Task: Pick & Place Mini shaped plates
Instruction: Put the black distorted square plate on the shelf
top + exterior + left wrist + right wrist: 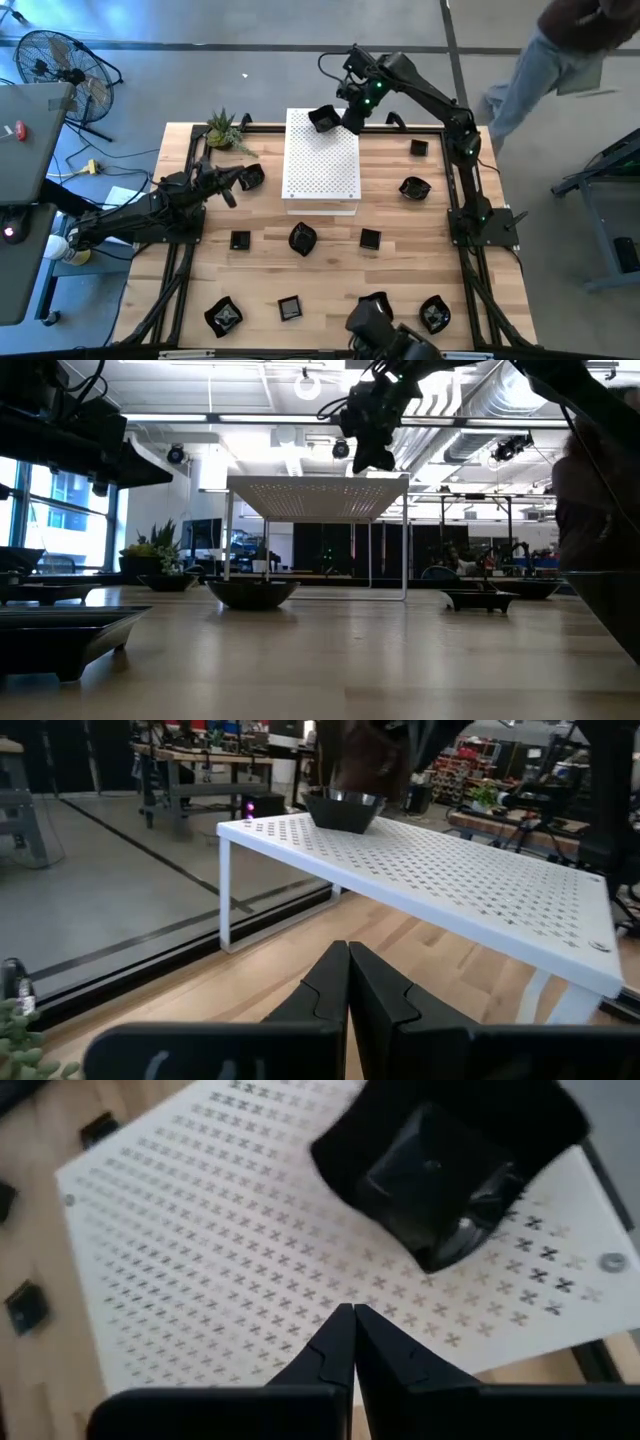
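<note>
A glossy black mini plate (440, 1180) stands by its base on the far end of the white perforated board (320, 165), also seen in the high view (323, 118) and the left wrist view (345, 810). My right gripper (352, 1330) is shut and hovers above the board, just beside that plate (352, 115), raised over it in the low view (372, 420). My left gripper (348, 982) is shut and is held well up at the table's left (232, 187), pointing at the board, with another black plate (252, 177) close beside it. Several more black plates lie on the table.
Black plates are scattered right of the board (414, 187) (418, 147), in front of it (302, 238) (369, 238) (240, 240), and along the near edge (223, 316) (434, 313). A green spiky plant (222, 128) stands at the far left corner. A person (560, 50) walks beyond the table.
</note>
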{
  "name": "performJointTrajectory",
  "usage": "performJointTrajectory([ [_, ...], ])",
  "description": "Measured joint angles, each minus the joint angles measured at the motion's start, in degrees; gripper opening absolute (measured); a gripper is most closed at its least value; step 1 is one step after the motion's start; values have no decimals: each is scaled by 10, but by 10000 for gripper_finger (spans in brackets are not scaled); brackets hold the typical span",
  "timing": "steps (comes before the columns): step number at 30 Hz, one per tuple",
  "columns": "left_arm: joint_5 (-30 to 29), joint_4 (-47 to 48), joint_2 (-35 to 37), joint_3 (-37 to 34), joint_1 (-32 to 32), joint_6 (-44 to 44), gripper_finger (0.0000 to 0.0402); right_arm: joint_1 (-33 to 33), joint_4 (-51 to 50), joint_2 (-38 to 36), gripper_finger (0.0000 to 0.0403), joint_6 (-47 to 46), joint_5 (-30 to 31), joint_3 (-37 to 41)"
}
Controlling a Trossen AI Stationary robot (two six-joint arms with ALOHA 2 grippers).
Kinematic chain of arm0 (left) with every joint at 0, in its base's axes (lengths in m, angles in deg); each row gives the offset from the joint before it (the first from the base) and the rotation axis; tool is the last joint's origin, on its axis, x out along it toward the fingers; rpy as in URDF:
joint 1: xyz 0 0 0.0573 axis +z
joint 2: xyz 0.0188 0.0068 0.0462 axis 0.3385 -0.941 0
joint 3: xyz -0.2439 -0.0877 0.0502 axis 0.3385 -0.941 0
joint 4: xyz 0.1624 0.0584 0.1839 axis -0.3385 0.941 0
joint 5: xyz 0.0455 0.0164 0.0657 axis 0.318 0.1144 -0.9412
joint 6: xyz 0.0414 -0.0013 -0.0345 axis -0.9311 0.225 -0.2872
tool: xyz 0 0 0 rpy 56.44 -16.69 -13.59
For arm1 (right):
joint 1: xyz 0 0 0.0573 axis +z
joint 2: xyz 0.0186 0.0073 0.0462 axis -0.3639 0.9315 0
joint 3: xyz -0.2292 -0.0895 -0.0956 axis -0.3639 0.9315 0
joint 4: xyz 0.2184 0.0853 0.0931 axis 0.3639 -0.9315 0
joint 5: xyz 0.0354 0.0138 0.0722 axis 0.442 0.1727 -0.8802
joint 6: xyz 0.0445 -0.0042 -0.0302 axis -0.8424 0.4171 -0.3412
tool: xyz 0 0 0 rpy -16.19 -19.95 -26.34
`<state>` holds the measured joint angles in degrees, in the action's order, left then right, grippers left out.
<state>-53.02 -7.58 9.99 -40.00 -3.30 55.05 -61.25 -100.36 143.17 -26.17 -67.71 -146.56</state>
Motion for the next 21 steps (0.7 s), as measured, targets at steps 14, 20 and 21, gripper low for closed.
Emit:
performJointTrajectory([
  [14, -4, 1, 0, 0, 0, 0, 1, 6, 24, 34, 3, -19, 31, 0],
  [20, -4, 2, 0, 0, 0, 0, 1, -1, 35, 34, 3, -41, 59, 0],
  [21, -4, 2, 0, 0, 0, 0, 1, -3, 36, 34, 4, -43, 65, 0],
])
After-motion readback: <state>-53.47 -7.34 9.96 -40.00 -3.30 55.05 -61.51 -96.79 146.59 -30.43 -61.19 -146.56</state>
